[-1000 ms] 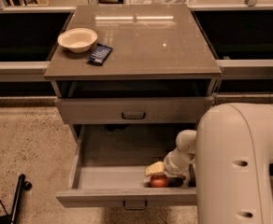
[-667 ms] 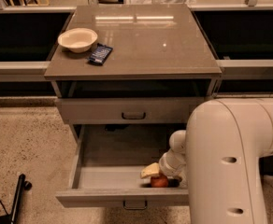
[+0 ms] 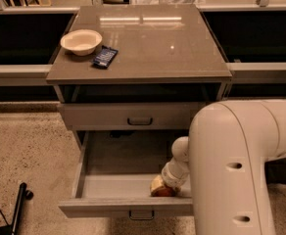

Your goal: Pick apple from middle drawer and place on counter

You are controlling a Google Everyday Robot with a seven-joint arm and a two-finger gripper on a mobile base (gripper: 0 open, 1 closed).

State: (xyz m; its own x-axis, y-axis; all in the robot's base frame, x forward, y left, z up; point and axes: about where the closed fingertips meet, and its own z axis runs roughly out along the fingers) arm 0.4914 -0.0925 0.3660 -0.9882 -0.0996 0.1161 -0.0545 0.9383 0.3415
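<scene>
The middle drawer is pulled open below the closed upper drawer. The apple, red-orange, lies at the drawer's front right, partly hidden by the arm. My gripper reaches down into the drawer right over the apple, with a pale yellowish finger beside it. My big white arm covers the drawer's right end. The glossy grey-brown counter tops the cabinet.
A cream bowl and a dark blue packet lie on the counter's left side. A black rod lies on the speckled floor at lower left. Dark shelves flank the cabinet.
My arm has swung further left across the view and covers more of the drawer's right side. The gripper stays down at the apple.
</scene>
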